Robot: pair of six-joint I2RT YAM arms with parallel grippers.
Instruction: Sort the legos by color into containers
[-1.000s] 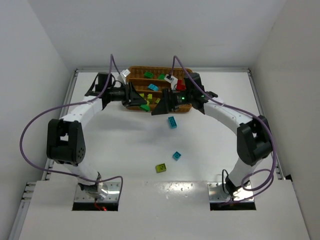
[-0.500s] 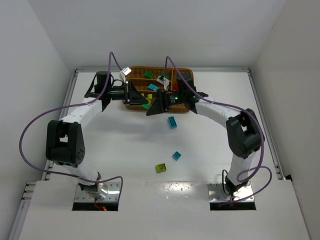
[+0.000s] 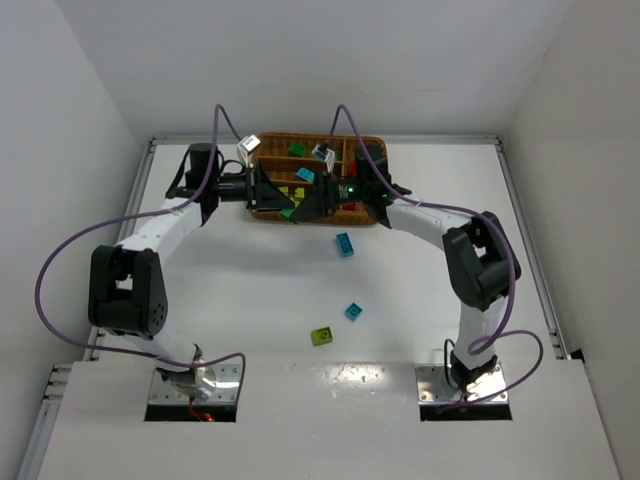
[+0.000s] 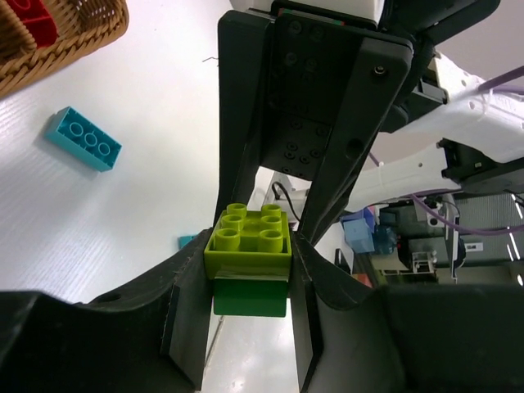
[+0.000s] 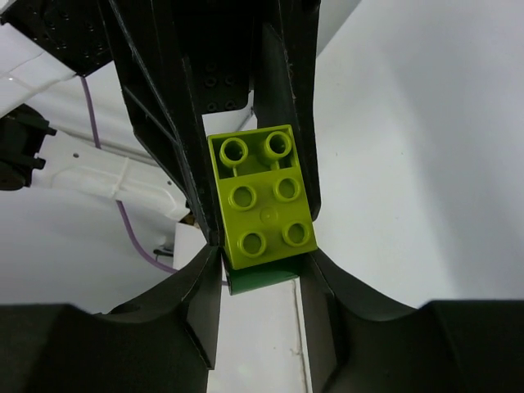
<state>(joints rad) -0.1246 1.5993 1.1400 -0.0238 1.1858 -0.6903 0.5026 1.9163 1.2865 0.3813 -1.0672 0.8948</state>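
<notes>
Yellow-green studded plastic brick [image 4: 250,241] stacked on a green plastic brick [image 4: 250,296], upper centre of the top view, beside the near rim of the brown woven wicker tray [image 3: 310,137]. Left gripper [image 4: 248,270] and right gripper [image 5: 262,246] both clamp this two-brick clump from opposite ends, apparently to pull the colours apart for sorting.

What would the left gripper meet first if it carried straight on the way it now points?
The right gripper, facing it head-on: both pairs of jaws are shut on the same yellow-green-on-green brick stack, so contact would likely be almost immediate.
</notes>
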